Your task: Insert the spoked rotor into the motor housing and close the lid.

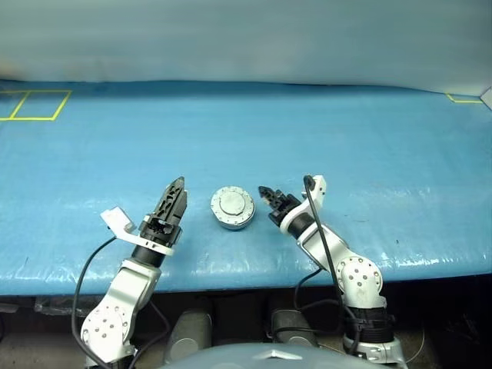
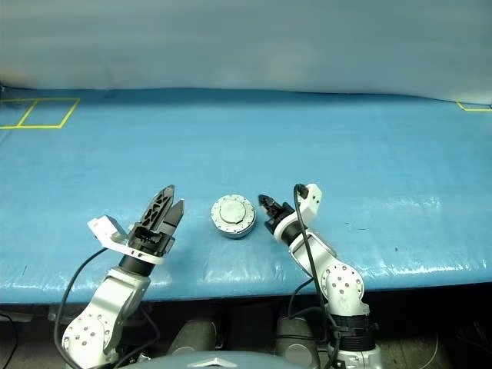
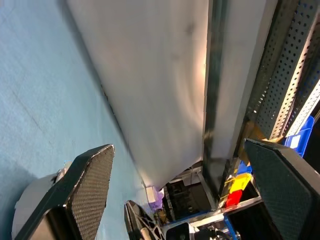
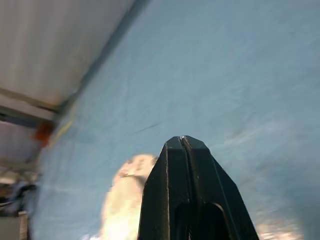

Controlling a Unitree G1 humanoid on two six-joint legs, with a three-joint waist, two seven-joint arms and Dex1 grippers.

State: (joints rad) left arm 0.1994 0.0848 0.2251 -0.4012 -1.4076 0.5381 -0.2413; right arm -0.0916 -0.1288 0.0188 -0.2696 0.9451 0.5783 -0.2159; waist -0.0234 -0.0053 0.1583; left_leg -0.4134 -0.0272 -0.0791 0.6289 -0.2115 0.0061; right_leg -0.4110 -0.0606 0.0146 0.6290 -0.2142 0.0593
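The round grey motor housing sits on the blue table near its front edge. The silvery lid with a raised flat centre lies on top of it. The spoked rotor is out of view. My left gripper hovers to the left of the housing, apart from it, open with nothing between its fingers. My right gripper is just right of the housing, shut and empty, its tip pointing past the housing's far side. In the right wrist view the shut fingertips stand in front of the pale, blurred housing.
A blue sheet covers the table. Yellow tape squares mark its far left corner and a yellow mark its far right. A pale wall stands behind the table. The front edge runs just below both grippers.
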